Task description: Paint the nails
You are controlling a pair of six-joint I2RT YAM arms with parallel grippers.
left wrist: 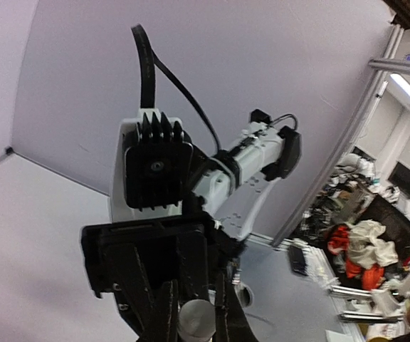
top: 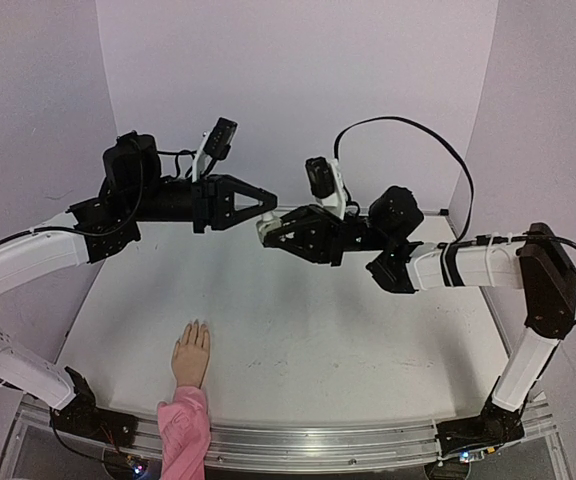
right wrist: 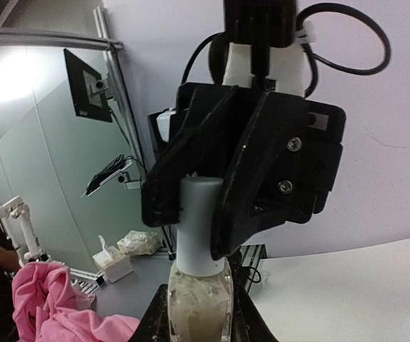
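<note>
The flesh-coloured mannequin hand point(top: 191, 355) with its pink sleeve point(top: 185, 425) lies palm down near the table's front left. Its nails point(top: 197, 326) are too small to make out. Both grippers meet in the air over the table's far middle, well away from the hand. My right gripper point(top: 265, 231) point(right wrist: 198, 313) is shut on the glass body of a small polish bottle point(right wrist: 198, 303). My left gripper point(top: 268, 203) point(right wrist: 201, 203) point(left wrist: 196, 315) is shut on the bottle's white cap point(right wrist: 200, 221) point(left wrist: 196, 318). The cap sits on the bottle.
The white table point(top: 348, 340) is walled by lilac panels at the back and sides. A metal rail point(top: 318, 445) runs along the near edge, between the arm bases. A black cable point(top: 418, 130) loops above the right arm.
</note>
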